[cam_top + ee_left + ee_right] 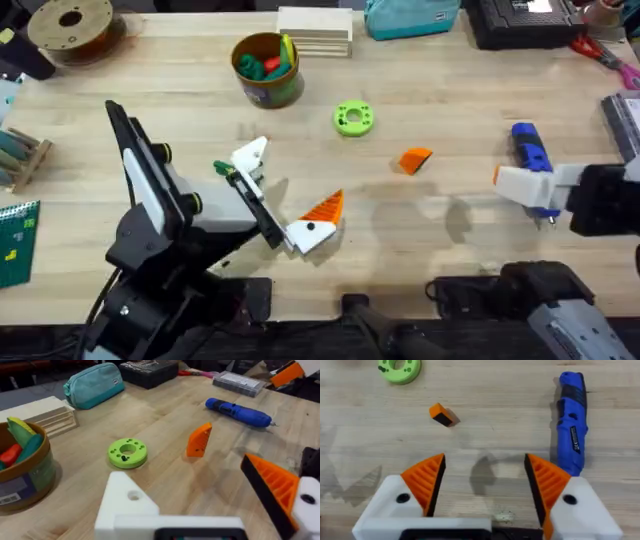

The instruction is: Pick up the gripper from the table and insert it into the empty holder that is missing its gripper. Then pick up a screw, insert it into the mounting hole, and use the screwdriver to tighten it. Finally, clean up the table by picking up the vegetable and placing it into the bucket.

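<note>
The orange gripper (415, 160) (199, 440) (441, 414) lies loose mid-table. My left gripper (295, 175) (182, 472) stands open short of it. One of its fingers is the bare white holder (250, 156) (125, 505) with the mounting hole (133, 495). The other finger carries an orange pad (275, 490). The blue screwdriver (530, 152) (240, 411) (571, 425) lies to the right. My right gripper (525, 190) (484, 460) hovers open beside its bit end. The green vegetable (222, 168) shows beside the left gripper. The bucket (266, 68) (20, 475) stands at the back. The screw stands in the green ring disc.
A green ring disc (353, 118) (127, 452) (400, 367) lies between bucket and orange piece. A teal pouch (410, 18), wooden boards (315, 30), a brown spool (70, 25) and dark cases (520, 22) line the far edge.
</note>
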